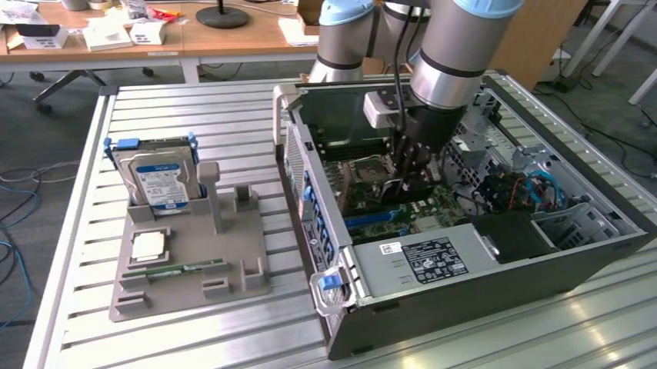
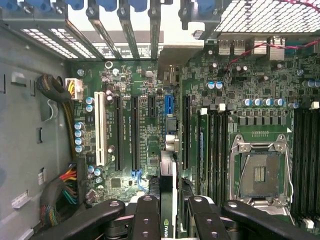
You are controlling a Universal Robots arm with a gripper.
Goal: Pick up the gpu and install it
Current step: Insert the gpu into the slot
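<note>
The gpu (image 2: 168,172) stands on edge between my fingers (image 2: 147,212), a thin dark card with a green logo near the pads. My gripper (image 2: 170,220) is shut on it. The card hangs straight over the motherboard (image 2: 125,80), in line with the blue slot (image 2: 169,106), and its far end reaches toward the rear slot openings. Whether it touches the slot I cannot tell. In the exterior view my gripper (image 1: 414,173) is lowered inside the open computer case (image 1: 513,284), just above the board and beside the CPU socket (image 1: 371,171).
On the exterior view's left, a grey holder (image 1: 185,284) carries a silver hard drive with blue label (image 1: 162,181), a square chip (image 1: 149,246) and a green memory stick (image 1: 175,270). Inside the case are the power supply (image 1: 421,261), cable bundles (image 2: 65,185) and memory slots (image 2: 305,160).
</note>
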